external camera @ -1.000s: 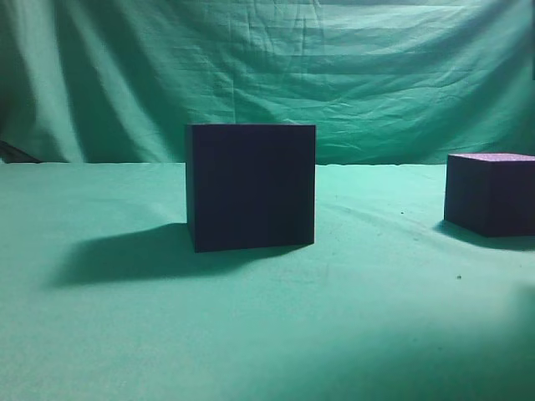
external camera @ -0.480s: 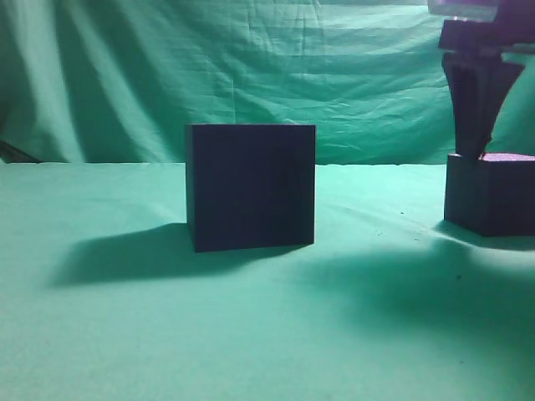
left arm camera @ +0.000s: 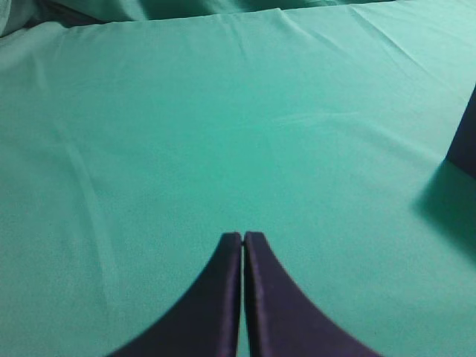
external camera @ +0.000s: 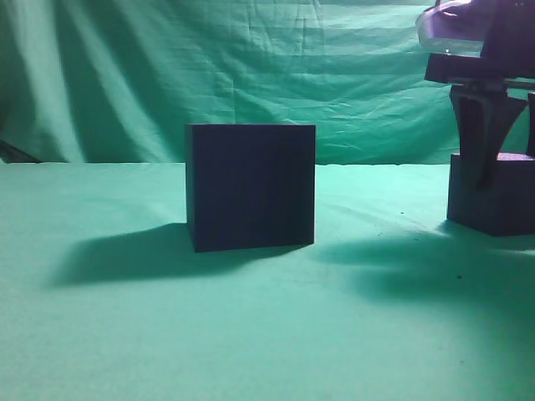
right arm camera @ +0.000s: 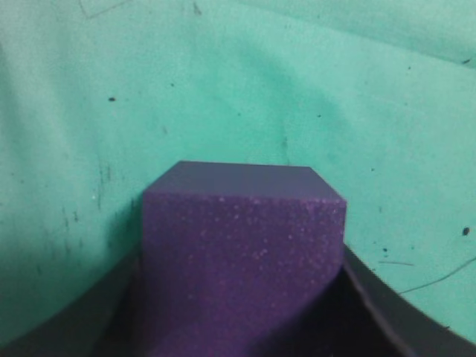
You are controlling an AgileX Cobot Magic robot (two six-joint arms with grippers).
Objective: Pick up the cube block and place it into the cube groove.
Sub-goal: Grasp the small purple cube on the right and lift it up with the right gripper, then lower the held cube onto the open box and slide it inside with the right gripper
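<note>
The exterior view sits low, at object height, looking level along the green cloth surface [external camera: 251,334] toward a draped green backdrop [external camera: 251,67]. The big dark box [external camera: 250,186] stands mid-frame at middle distance; the small purple block [external camera: 493,196] sits at the right edge, partly cut off.

The left wrist view looks forward and down over its own end effector [left arm camera: 243,236] at bare cloth, with only a dark corner of the box [left arm camera: 467,141] at the right edge.

The right wrist view points steeply down, very close to the block [right arm camera: 242,260], which fills the lower frame. It shares the block with the exterior view.
</note>
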